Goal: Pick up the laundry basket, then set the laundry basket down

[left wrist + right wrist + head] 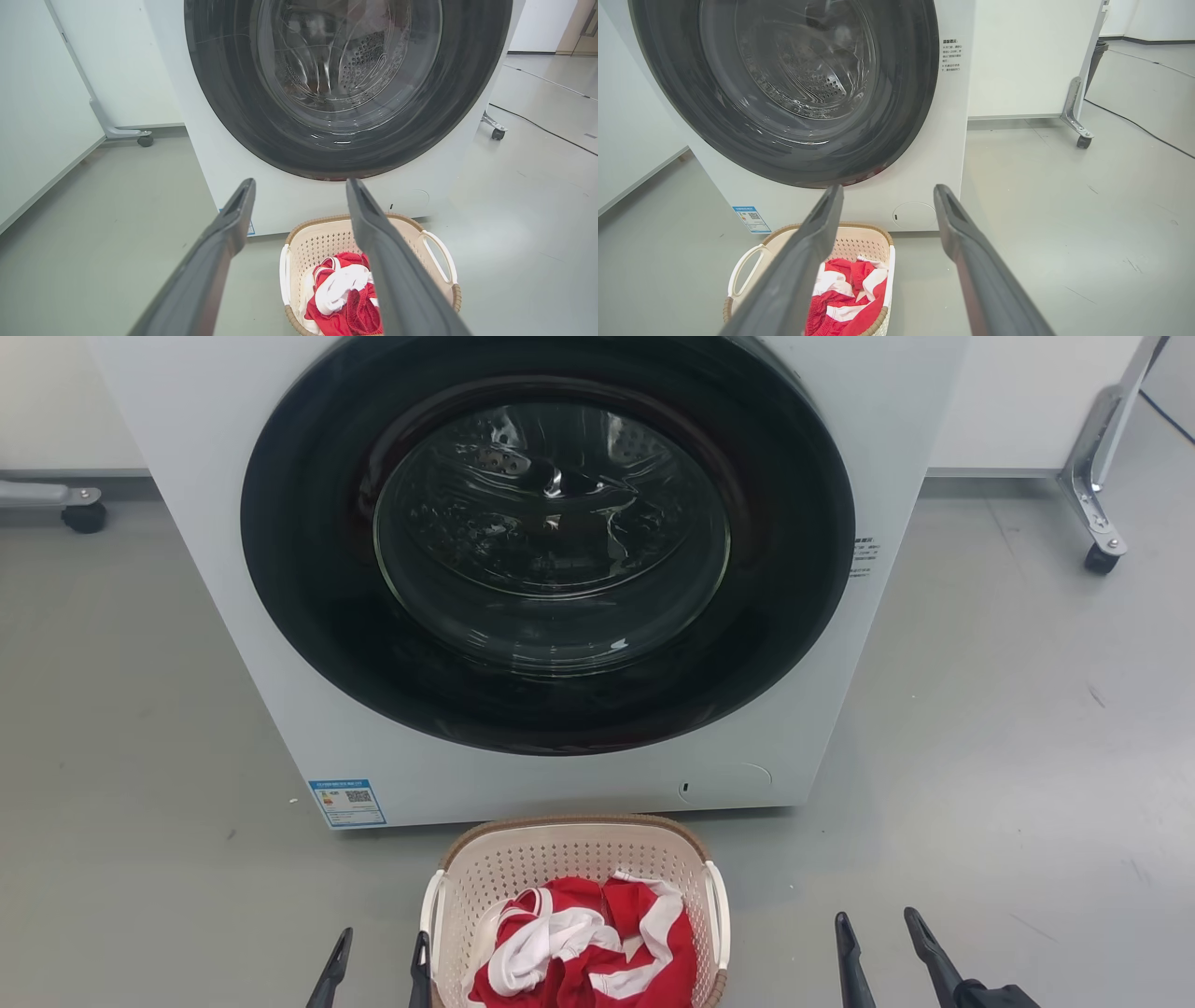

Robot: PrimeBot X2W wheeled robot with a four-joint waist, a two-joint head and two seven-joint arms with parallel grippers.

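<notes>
While the laundry basket, loaded with red-and-white clothing, is seen just before the washing machine, the left gripper and right gripper are held spread, empty; both white handles are best clasped evenly.

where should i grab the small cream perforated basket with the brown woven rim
Likely its white side handles, left gripper from the left, right gripper from the right: they are open loops, and the basket sits upright.
</notes>
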